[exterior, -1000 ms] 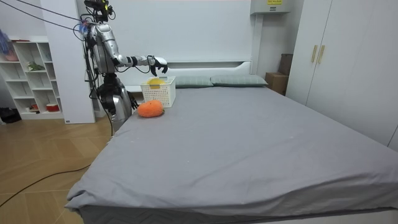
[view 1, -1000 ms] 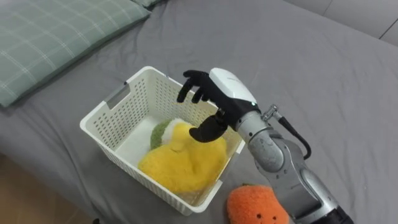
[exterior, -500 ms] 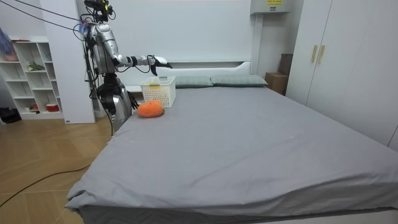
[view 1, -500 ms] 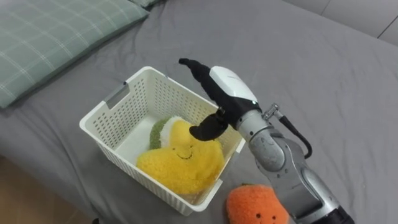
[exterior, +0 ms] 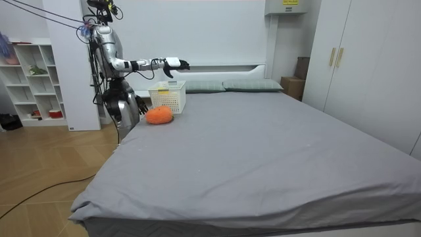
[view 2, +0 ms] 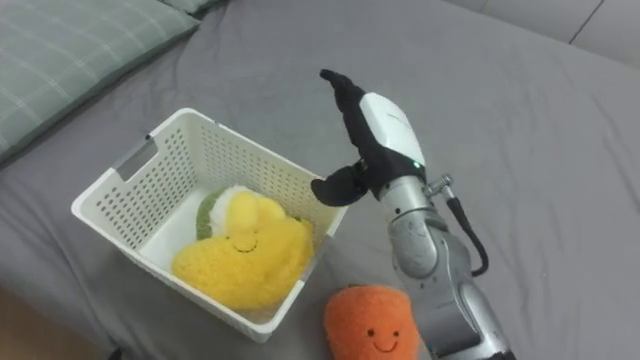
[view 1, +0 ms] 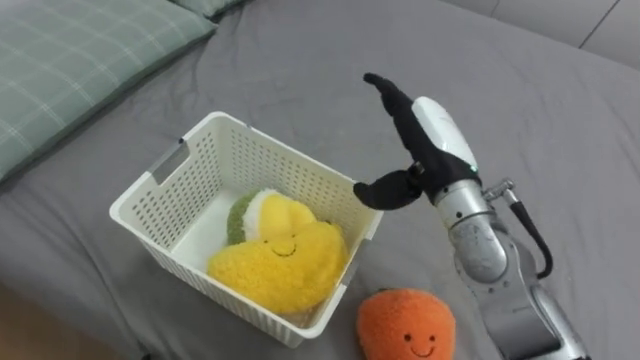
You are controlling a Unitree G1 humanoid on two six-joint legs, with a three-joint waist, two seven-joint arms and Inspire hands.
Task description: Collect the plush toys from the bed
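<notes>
A white slatted basket [view 1: 160,180] [view 2: 118,182] [exterior: 167,97] stands on the grey bed near its edge. Inside it lies a yellow smiling plush [view 1: 280,262] [view 2: 240,255] on top of a green-and-white plush [view 1: 243,210]. An orange smiling plush [view 1: 406,326] [view 2: 370,323] [exterior: 158,115] sits on the sheet just outside the basket's near right corner. My right hand [view 1: 420,145] [view 2: 368,135] [exterior: 173,63] hovers open and empty above the basket's right rim, fingers straight and pointing away. The robot stands at the bed's corner beside the basket.
A green checked pillow [view 1: 70,60] lies to the left of the basket. Grey sheet [view 1: 520,110] stretches beyond and to the right. In the room view a white shelf unit [exterior: 33,85] stands behind the robot and wardrobes [exterior: 368,66] line the far side.
The yellow plush left my right hand and dropped into the basket. My hand opened, rose and drew back to the right of the basket.
</notes>
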